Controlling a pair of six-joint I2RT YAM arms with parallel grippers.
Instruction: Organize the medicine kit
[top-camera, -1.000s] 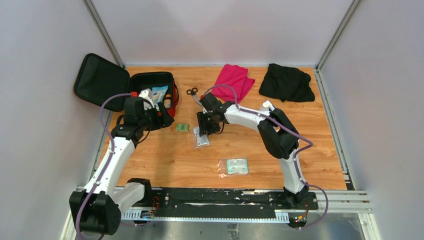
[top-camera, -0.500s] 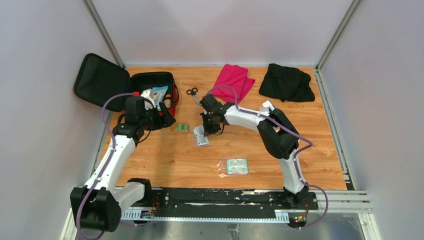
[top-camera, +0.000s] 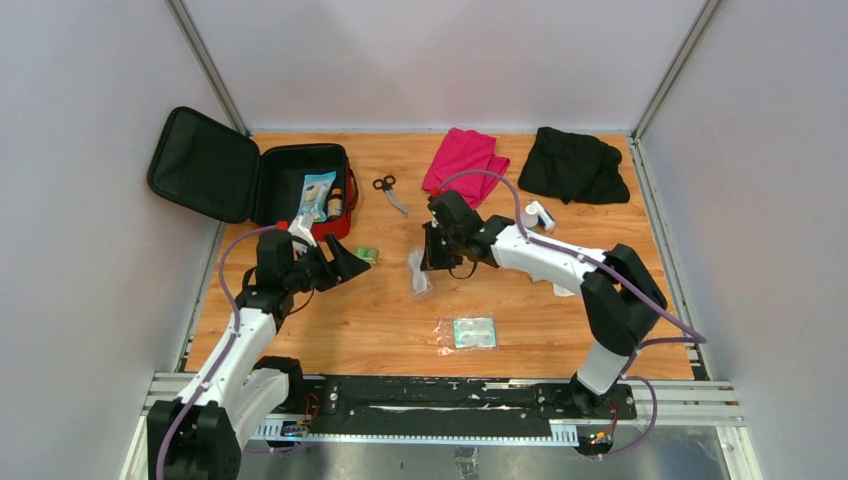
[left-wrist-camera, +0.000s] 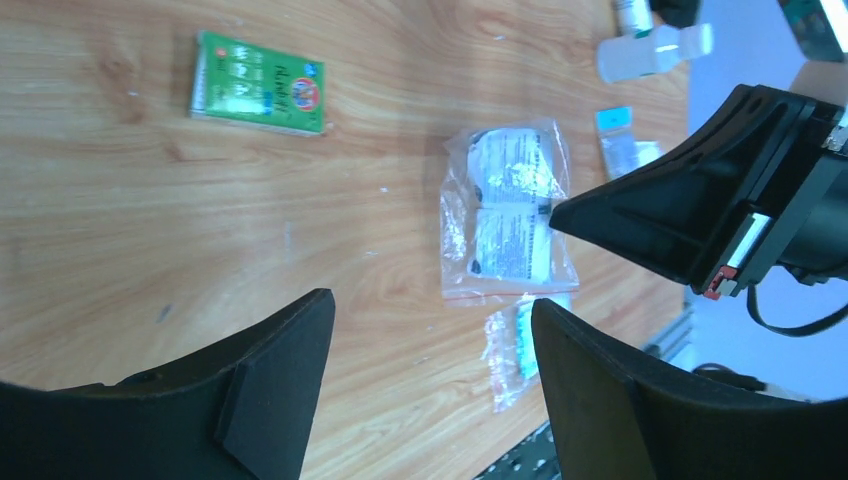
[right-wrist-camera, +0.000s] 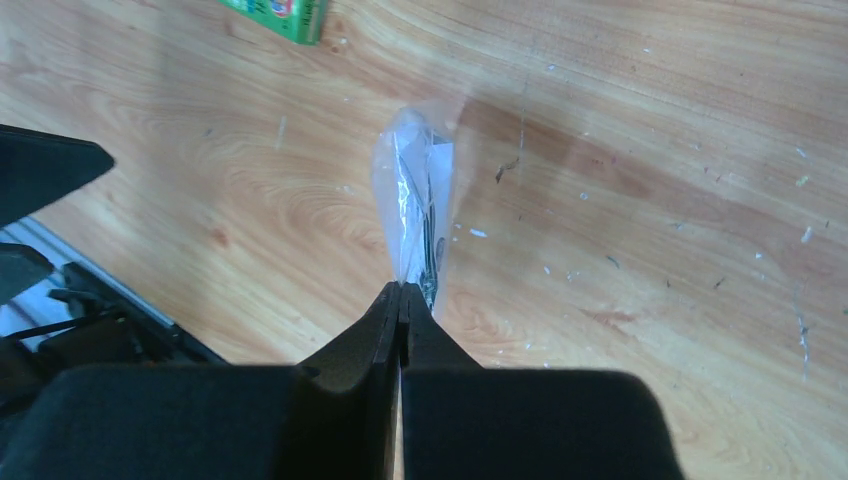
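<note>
Wide bare wood on the table (top-camera: 330, 330) at near left and near right, broken only by a blister pack (top-camera: 468, 333) at near centre. Tight between left gripper (top-camera: 352, 266) and right gripper (top-camera: 428, 268), with a green sachet (top-camera: 365, 256) lying in the gap and a clear packet (top-camera: 418, 278) pinched in the right one. Screened at the medicine kit (top-camera: 280, 180)'s near rim by the left arm (top-camera: 240, 330); open from its right side, past the scissors (top-camera: 388, 190). Crowded along the far edge with pink cloth (top-camera: 462, 160), black cloth (top-camera: 573, 165) and small bottles (top-camera: 537, 214).

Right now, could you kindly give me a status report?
Left pincer open, empty. Right pincer shut on clear plastic pouch. Red soft zip case open, far left. Nothing obviously in the way.
</note>
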